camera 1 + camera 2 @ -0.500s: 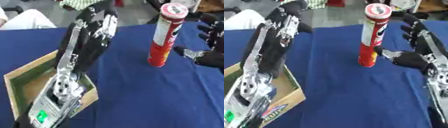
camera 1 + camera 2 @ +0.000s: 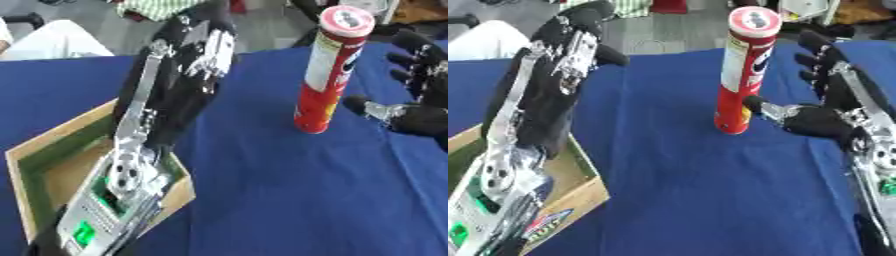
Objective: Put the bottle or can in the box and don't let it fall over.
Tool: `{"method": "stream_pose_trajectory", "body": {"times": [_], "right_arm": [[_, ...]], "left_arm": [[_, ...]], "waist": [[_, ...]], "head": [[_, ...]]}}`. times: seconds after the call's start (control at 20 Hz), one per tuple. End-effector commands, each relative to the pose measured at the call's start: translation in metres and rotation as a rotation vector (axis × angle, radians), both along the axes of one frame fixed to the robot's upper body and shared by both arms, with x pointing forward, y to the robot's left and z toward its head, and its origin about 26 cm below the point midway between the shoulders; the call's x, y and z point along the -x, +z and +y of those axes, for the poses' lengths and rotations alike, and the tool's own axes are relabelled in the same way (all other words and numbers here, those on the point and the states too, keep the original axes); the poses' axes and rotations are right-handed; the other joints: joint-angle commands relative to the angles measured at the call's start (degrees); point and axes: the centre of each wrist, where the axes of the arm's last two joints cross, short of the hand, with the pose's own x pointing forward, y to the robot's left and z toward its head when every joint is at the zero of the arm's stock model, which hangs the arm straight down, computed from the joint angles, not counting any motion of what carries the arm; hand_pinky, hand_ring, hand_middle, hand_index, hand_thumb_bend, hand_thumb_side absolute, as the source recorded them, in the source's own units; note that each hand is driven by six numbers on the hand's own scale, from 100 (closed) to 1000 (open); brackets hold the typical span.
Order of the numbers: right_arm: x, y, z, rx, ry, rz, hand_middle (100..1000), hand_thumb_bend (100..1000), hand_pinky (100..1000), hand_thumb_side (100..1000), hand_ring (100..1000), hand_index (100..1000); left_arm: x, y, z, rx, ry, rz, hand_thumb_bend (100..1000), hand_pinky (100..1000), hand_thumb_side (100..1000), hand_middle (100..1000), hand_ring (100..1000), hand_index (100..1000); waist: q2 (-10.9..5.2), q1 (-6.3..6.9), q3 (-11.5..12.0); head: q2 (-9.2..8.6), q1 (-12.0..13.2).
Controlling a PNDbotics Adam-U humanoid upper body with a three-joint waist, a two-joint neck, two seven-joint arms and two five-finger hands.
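A tall red can (image 2: 741, 75) with a red-and-white lid stands upright on the blue tablecloth, right of the middle. My right hand (image 2: 826, 97) is open just to its right, fingers pointing left and slightly up and thumb reaching toward the can's lower part, with a small gap showing. My left hand (image 2: 199, 42) is raised above the table, fingers curved, well left of the can and holding nothing. The wooden box (image 2: 35, 150) with a green inner rim sits at the lower left, largely hidden by my left arm.
The blue cloth (image 2: 289, 200) covers the table between the box and the can. The table's far edge runs just behind the can, with a grey floor and clutter beyond. A person's white sleeve (image 2: 48, 40) shows at the far left.
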Motion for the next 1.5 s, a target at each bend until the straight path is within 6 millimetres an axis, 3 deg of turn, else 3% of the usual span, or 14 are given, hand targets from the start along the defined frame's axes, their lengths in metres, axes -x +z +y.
{"method": "stream_pose_trajectory", "body": {"times": [0.05, 1.5], "right_arm": [[0.004, 0.0076, 0.0005, 0.013, 0.01, -0.028, 1000, 621, 1000, 100, 1000, 1000], [-0.0054, 0.0158, -0.0021, 0.077, 0.025, -0.009, 1000, 644, 1000, 100, 1000, 1000]], "left_arm": [[0.0048, 0.0063, -0.0003, 0.008, -0.016, -0.016, 100, 784, 551, 818, 563, 797], [0.0032, 0.0094, 0.0017, 0.012, -0.012, 0.024, 100, 798, 545, 814, 556, 791]], "waist": [[-0.54, -0.13, -0.12], [1.85, 1.23, 0.19]], "head": [[-0.15, -0.15], [-1.16, 0.24]]}}
